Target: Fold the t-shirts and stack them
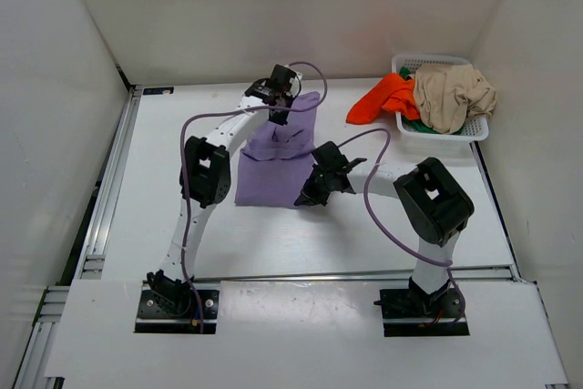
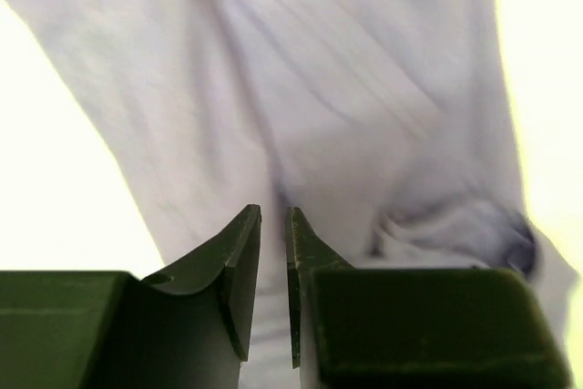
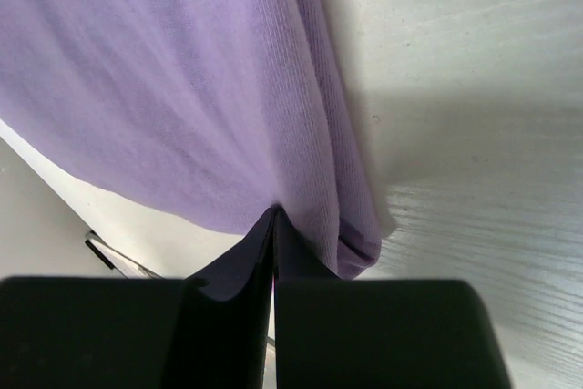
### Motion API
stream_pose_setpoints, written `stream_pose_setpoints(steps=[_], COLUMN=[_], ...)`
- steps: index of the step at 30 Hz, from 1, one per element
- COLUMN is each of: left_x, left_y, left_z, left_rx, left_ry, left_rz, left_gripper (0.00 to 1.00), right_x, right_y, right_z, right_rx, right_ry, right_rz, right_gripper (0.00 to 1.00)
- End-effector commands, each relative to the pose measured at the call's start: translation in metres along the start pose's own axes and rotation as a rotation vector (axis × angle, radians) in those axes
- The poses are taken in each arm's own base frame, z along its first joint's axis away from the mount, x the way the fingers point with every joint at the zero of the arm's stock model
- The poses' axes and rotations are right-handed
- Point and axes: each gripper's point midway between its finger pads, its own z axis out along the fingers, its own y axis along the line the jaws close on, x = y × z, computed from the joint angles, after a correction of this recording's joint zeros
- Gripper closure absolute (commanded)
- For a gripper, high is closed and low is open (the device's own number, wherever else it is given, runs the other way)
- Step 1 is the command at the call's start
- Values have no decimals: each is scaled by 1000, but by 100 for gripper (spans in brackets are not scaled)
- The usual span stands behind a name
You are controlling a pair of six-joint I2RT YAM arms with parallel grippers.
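The lavender t-shirt [image 1: 271, 170] lies partly folded on the table's middle. My left gripper [image 1: 280, 117] is over its far end, jaws slightly open above the cloth; in the left wrist view the gripper [image 2: 273, 211] has lavender cloth [image 2: 319, 88] below its empty jaws. My right gripper [image 1: 306, 196] is at the shirt's near right corner, shut on its edge; the right wrist view shows the gripper [image 3: 274, 212] meeting the folded hem [image 3: 164, 70]. The beige t-shirt [image 1: 453, 93], the orange-red t-shirt [image 1: 381, 99] and the green t-shirt [image 1: 413, 121] sit bunched at the back right.
A white mesh basket [image 1: 446, 134] at the back right holds the three bunched shirts, the orange-red one spilling over its left rim onto the table. White walls close the table on three sides. An aluminium rail [image 1: 109, 179] runs along the left edge.
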Motion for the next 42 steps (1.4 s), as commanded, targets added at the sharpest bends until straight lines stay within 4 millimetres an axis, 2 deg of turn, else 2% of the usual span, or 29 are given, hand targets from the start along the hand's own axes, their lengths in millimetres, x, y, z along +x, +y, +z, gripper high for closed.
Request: stream_pose_setpoints(steps=[1, 3, 4, 5, 6, 7, 8, 9, 10, 11, 13, 15, 18, 22, 26, 27, 29, 31, 33, 37, 38, 40, 42], left_x=[-26, -28, -40, -32, -33, -45, -27, -21, -24, 8, 34, 78, 107, 131, 147, 143, 121, 115, 123, 116, 101, 95, 79], left_y=[45, 48, 48, 44, 41, 40, 33, 18, 16, 9, 6, -2, -6, -24, -25, -21, -15, -10, -3, 23, 24, 39, 47], left_z=[-3, -10, -32, -37, -48, -77, -79, -90, -118, -112, -119, -112, -110, -115, -83, -80, -79, -67, -54, -24, -23, -18, -13], left_rx=[-127, -107, -86, -60, -31, 27, 68, 160, 196, 223, 239, 247, 262, 323, 266, 262, 269, 253, 199, 124, 122, 108, 91], left_ry=[-72, -80, -115, -97, -107, -151, -114, -109, -140, -67, -18, 118, 229, 356, 430, 423, 371, 359, 380, 354, 319, 305, 256], left_rz=[-54, -62, -69, -63, -64, -73, -65, -60, -59, -54, -52, -39, -35, -19, 9, -1, -25, -32, -20, -51, -54, -80, -92], left_gripper=[71, 71, 69, 67, 65, 65, 64, 64, 64, 64, 63, 64, 68, 71, 76, 77, 77, 77, 77, 78, 78, 78, 77], right_x=[10, 11, 6, 7, 2, -2, -4, -9, -10, -10, -10, -7, -4, 9, 11, 11, 12, 17, 19, 22, 23, 24, 26], right_y=[-22, -21, -15, -13, -1, 3, 9, 16, 18, 15, 17, 13, 5, -3, -8, -8, -10, -14, -19, -25, -27, -29, -34], right_z=[-5, -8, -9, -10, -14, -15, -18, -19, -21, -18, -19, -18, -15, -14, -12, -12, -14, -13, -12, -13, -15, -17, -16], right_rx=[78, 76, 64, 69, 53, 54, 46, 48, 47, 55, 55, 61, 75, 91, 100, 100, 101, 110, 119, 130, 132, 132, 141], right_ry=[14, 14, -1, -6, -14, -30, -34, -47, -47, -43, -43, -30, -23, -4, -1, -1, 0, 9, 13, 19, 19, 19, 24], right_rz=[2, -13, -30, -66, -84, -103, -120, -134, -148, -146, -146, -134, -109, -110, -87, -87, -87, -92, -90, -87, -87, -87, -84], right_gripper=[100, 100, 100, 100, 100, 100, 100, 100, 100, 100, 100, 100, 100, 100, 100, 100, 100, 100, 100, 100, 100, 100, 100])
